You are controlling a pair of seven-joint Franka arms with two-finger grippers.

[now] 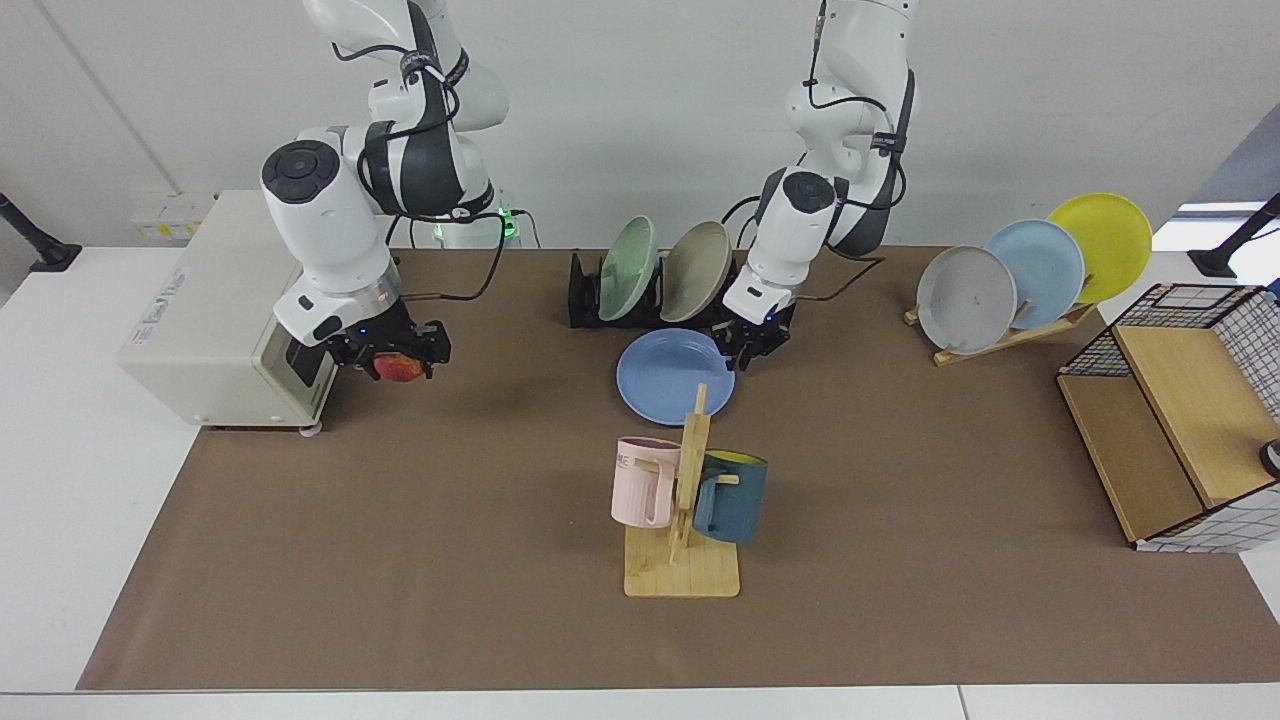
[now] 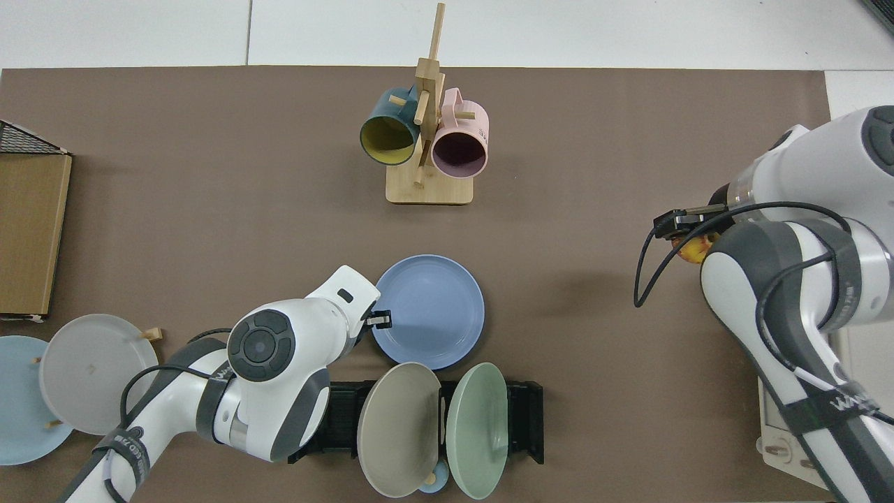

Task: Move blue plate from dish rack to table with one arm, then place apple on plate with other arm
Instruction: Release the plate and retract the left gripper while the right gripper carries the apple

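Just beside blue plate (image 1: 668, 374): mug stand (image 1: 683, 520), dish rack (image 1: 600, 296)

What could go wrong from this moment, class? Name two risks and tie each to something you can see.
1. The left gripper sits at the rim of the blue plate on the table; withdrawing carelessly could drag the plate toward the dish rack.
2. The right gripper holds the apple far from the plate; the round fruit might roll off the shallow rim once released.

Two white jointed arms, dark grey joint bands and round black end caps, loose black cables along links, black two-finger grippers, right gripper (image 1: 400, 352), left gripper (image 1: 752, 345), small blue wrist light
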